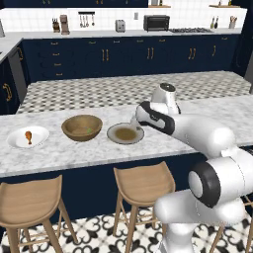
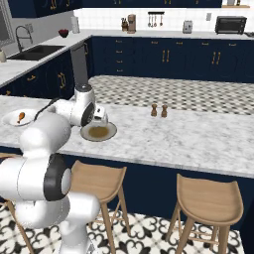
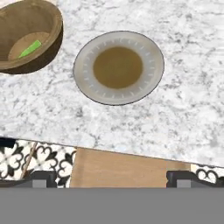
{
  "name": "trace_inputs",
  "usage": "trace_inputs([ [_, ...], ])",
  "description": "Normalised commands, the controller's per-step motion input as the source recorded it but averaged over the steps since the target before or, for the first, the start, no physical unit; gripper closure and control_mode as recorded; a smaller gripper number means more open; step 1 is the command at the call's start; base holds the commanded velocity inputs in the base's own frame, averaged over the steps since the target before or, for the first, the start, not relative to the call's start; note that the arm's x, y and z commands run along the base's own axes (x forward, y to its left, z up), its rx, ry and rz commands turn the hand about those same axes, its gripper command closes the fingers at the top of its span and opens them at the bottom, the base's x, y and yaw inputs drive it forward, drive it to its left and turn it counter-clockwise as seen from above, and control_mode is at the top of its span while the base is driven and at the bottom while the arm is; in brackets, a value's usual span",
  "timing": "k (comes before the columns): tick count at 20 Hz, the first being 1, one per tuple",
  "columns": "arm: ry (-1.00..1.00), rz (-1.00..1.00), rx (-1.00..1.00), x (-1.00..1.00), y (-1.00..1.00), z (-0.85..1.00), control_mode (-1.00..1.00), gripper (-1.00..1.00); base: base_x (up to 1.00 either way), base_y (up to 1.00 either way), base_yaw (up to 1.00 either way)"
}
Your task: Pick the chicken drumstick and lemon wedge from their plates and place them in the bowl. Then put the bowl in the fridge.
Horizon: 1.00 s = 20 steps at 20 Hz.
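Looking down from the hand camera, you have the claw [image 3: 112, 180] spread wide and holding nothing, its two dark tips above the worktop's [image 3: 183, 65] near edge and a wooden stool seat [image 3: 127, 170]. No readable writing or brand shows anywhere. Count one wooden bowl [image 3: 41, 26] at 10 o'clock with one lemon wedge [image 3: 29, 49] lying inside it, and one grey-rimmed plate [image 3: 118, 68] with a brownish centre at 12 o'clock, bare. From the left base camera, one white plate [image 1: 22, 141] sits at 9 o'clock of the bowl, carrying one chicken drumstick [image 1: 28, 136]. Two small shakers [image 2: 158, 110] stand close together on the worktop.
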Motion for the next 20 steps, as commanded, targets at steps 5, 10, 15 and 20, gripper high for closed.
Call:
trace_inputs([
  [5,0.23,-0.11,0.01,-0.94,-0.28,0.67,-1.0,-1.0,0.0,0.0,0.0],
  [10,0.1,-0.1,-0.1,-0.93,-0.33,0.04,-1.0,-1.0,0.0,0.0,0.0],
  [15,0.04,0.0,-0.04,-0.68,-0.42,0.0,-1.0,-1.0,0.0,0.0,0.0],
  [20,0.0,0.0,-0.04,-0.26,-0.03,0.0,-1.0,-1.0,0.0,0.0,0.0],
])
